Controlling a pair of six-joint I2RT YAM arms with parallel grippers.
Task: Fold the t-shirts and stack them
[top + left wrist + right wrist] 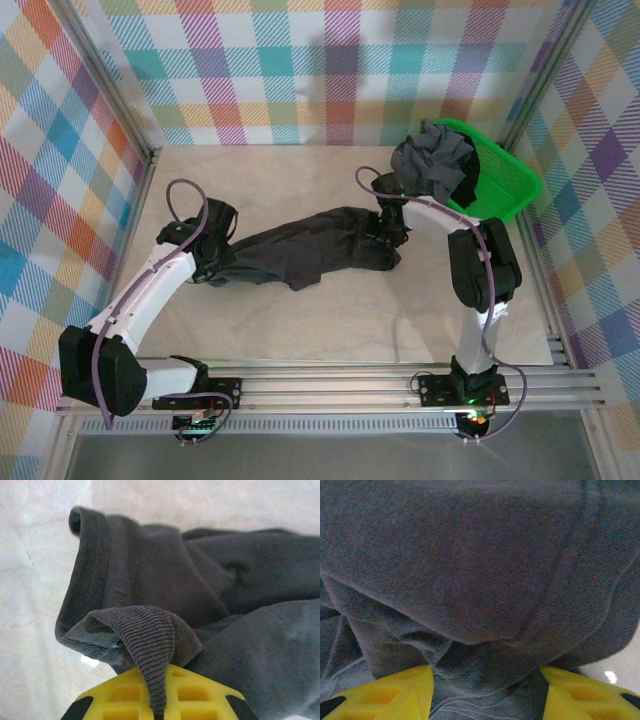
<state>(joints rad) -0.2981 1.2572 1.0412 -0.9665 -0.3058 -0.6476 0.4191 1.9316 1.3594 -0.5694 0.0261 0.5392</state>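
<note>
Charcoal t-shirt [300,255]: lies on the tabletop [300,335], drawn out into a crumpled band across the middle, between the two hands.

Surroundings: a green basket [515,185] is set at the far right corner, against the plaid wall [300,70]. Heaped t-shirts [435,165], grey and darker, are piled over its left rim, just beyond the right arm's wrist.

Left hand [222,262]: closed tight on the ribbed collar [150,640]. A fold of rib is pinched between the yellow fingers [200,695] at the shirt's left end.

Right hand [385,238]: the fingers [385,695] are spread apart at the shirt's right end. Slack cloth is bunched between them and no pinch is made out.

Cloth: dark grey fine knit, heavily creased. A stitched seam is seen in the right wrist view.
</note>
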